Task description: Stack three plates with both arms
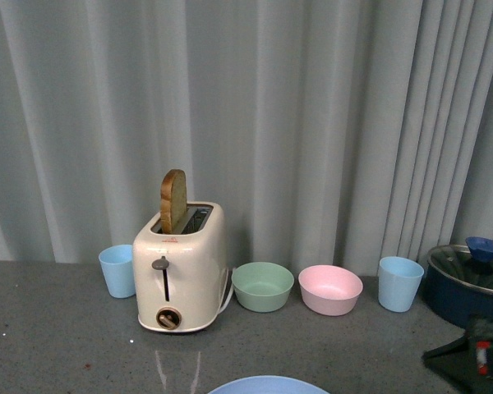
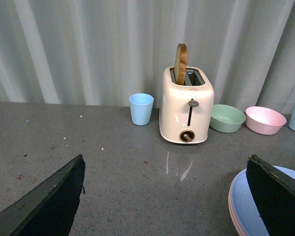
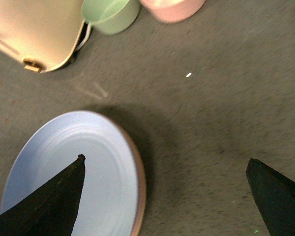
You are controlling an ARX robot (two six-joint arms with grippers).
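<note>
Looks like the stacking's mostly done: the blue plate [image 3: 69,172] sits on a pink plate [image 2: 232,209], rim peeking out underneath, right below the spread-open, empty right gripper [image 3: 164,196]. Left gripper [image 2: 164,196] is spread too. Toaster [image 1: 179,267] and bowls sit beyond, not blocking anything.

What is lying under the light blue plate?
Under the light blue plate a pink plate's rim shows, so it tops a stack. Whether a third plate lies beneath is hidden.
</note>
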